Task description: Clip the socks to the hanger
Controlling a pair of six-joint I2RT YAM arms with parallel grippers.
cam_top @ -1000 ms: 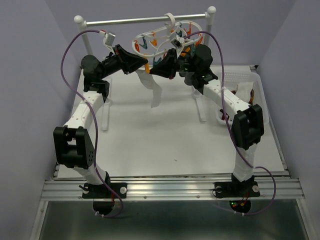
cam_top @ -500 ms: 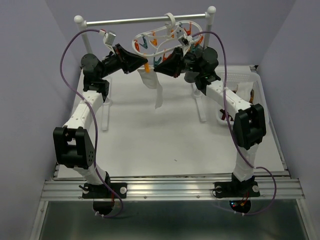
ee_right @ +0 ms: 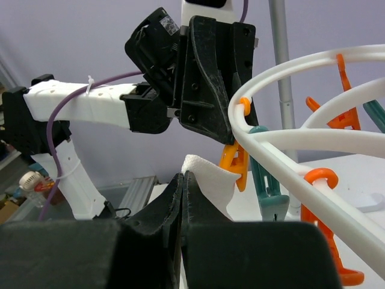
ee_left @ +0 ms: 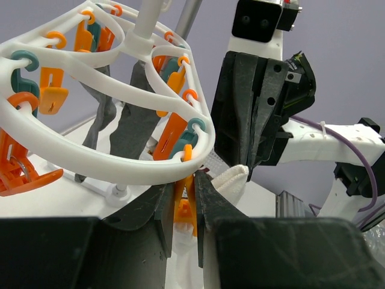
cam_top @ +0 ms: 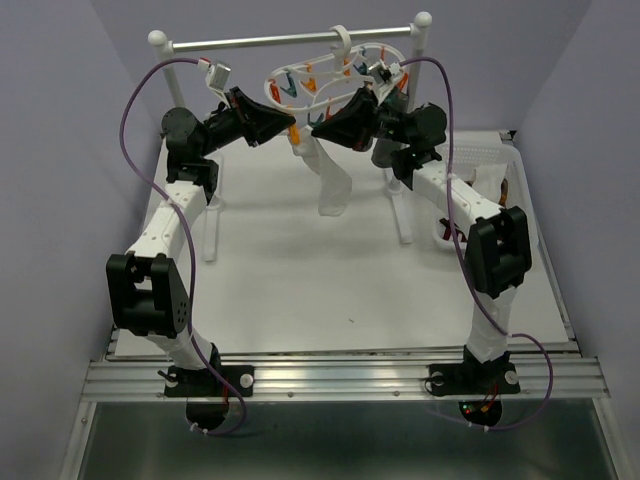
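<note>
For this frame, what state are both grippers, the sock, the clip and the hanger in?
left gripper: shut on an orange clip.
right gripper: shut on the sock's top edge.
sock: held up beside the clip, rest hanging down, not visibly clipped.
clip: pinched between the left fingers.
hanger: hooked on the rail.

No legible text in any view.
No lettering, nos., brand marks, labels or signs can be read in the top, left wrist or right wrist pics; nothing sharp or large enough to make out.
</note>
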